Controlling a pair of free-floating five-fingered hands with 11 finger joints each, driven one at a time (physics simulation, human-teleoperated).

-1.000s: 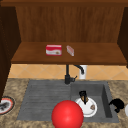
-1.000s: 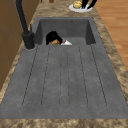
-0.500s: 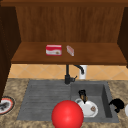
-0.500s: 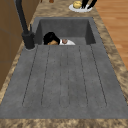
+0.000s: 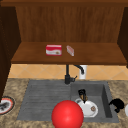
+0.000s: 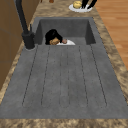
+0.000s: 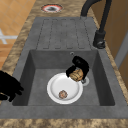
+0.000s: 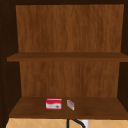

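Down in the sink basin (image 7: 37,82) our left hand (image 7: 79,65) curls round a brown cookie (image 7: 76,74) above the white plate (image 7: 60,85); we should keep it level. Our right hand (image 5: 117,104) hovers curled, holding nothing.

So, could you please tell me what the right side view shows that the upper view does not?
The right side view alone shows the sink, with a white plate in its basin and a small brown piece on it. Above the plate the left hand curls round a brown lump of food. The right hand hangs at the basin's left edge, and a red-rimmed dish lies at the counter's far end.

The upper view alone shows wooden shelves, the lower one carrying a red and white box and a small packet.

Both show the black tap.
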